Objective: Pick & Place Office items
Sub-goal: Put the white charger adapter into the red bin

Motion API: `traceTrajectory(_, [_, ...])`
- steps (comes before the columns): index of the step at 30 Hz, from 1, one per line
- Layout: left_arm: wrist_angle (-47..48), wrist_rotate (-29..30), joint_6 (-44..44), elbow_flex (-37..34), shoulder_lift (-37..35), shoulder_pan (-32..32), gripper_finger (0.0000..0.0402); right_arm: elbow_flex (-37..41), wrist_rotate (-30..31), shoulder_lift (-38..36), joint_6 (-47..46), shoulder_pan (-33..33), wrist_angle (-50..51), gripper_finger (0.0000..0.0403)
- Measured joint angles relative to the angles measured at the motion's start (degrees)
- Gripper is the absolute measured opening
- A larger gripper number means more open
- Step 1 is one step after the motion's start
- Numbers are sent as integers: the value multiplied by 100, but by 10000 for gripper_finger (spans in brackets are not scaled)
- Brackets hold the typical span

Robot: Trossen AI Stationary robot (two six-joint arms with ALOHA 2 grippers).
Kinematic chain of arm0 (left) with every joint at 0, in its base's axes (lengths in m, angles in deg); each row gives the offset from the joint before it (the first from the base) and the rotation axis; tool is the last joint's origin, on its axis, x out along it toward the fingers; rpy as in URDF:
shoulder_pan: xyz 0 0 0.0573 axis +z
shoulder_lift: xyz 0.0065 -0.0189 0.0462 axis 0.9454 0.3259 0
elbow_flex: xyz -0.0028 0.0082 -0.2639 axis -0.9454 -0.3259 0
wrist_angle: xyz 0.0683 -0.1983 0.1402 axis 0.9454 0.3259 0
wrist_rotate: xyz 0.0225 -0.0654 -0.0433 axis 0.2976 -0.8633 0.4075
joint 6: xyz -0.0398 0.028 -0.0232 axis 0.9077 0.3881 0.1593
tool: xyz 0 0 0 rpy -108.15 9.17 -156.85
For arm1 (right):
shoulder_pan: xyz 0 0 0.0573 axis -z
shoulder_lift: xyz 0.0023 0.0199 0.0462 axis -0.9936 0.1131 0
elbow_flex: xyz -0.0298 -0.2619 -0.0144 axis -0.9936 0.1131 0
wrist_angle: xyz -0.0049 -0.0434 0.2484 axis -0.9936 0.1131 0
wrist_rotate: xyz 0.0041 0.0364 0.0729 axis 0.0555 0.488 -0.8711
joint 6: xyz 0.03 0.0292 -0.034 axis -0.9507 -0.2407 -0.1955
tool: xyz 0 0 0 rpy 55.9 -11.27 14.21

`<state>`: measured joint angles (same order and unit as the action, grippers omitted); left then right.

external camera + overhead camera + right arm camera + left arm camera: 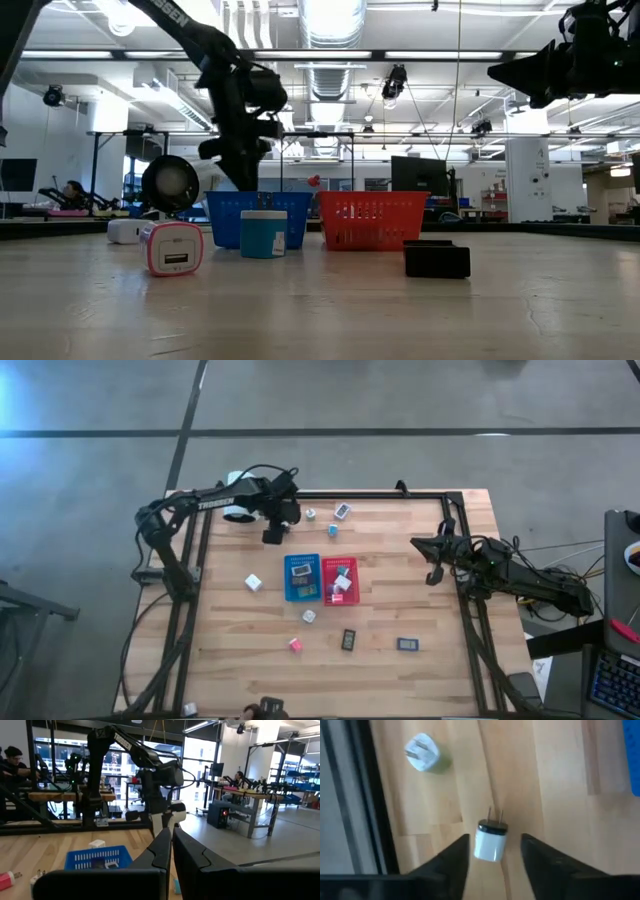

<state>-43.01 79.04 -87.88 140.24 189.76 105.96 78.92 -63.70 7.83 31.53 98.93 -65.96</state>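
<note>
Left pincer point(492, 851): hanging over the far left part of the tabletop point(420, 610), fingers parted, a white plug adapter point(490, 840) sitting between them with a gap showing on both sides; I judge it is gripping nothing.
Adapter's pose: lying on the wood, its two prongs pointing away from the wrist, dark band at the prong end.
Risk: the adapter is small and smooth, so if the fingers are closing off-centre it could be squirting out or twisting; if they are lifting away, a fingertip could be nudging it along the boards.
Second risk: a pale blue plug point(422, 753) is lying nearby toward the tabletop's dark frame, well apart from the fingers, but a wide sweep could be knocking it.
Right pincer point(171, 842): waiting raised over the right edge of the tabletop, fingers pressed together, carrying nothing.
Trays: the blue tray point(302, 578) and red tray point(340, 581) are standing side by side mid-tabletop, each already holding a few items.
Loose office items: a white cube point(253, 582) is lying left of the blue tray, a pink one point(295, 645) and two dark flat rectangles point(348, 640) nearer the front, several more near the far edge.
White cylinder point(238, 510): lying at the far left corner beside the left arm.
Progress: as I judge it, most items are still waiting outside the trays.
</note>
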Motion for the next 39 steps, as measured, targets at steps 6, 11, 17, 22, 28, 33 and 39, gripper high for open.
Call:
traceTrajectory(6, [59, 137, -140, -23, 135, -27, 292, 0, 0, 0, 0, 0, -7, 13])
traceTrajectory(11, [59, 180, -264, -22, 223, -35, 343, 0, 0, 0, 0, 0, -15, 13])
traceTrajectory(17, [60, 245, -383, -26, 512, -33, 341, 0, 2, 0, 0, 0, -15, 13])
traceTrajectory(22, [39, 387, -465, -27, 734, -26, 334, 0, 14, -5, 2, 0, -15, 13])
traceTrajectory(28, [17, 467, -470, -27, 1019, -11, 318, 0, 17, -4, 25, 0, -46, 13])
traceTrajectory(33, [67, 515, -481, -3, 1174, -11, 267, 0, 20, -4, 24, 0, -50, 13])
traceTrajectory(39, [152, 492, -433, -13, 1129, -17, 166, 1, 20, -4, 20, 0, -55, 13])
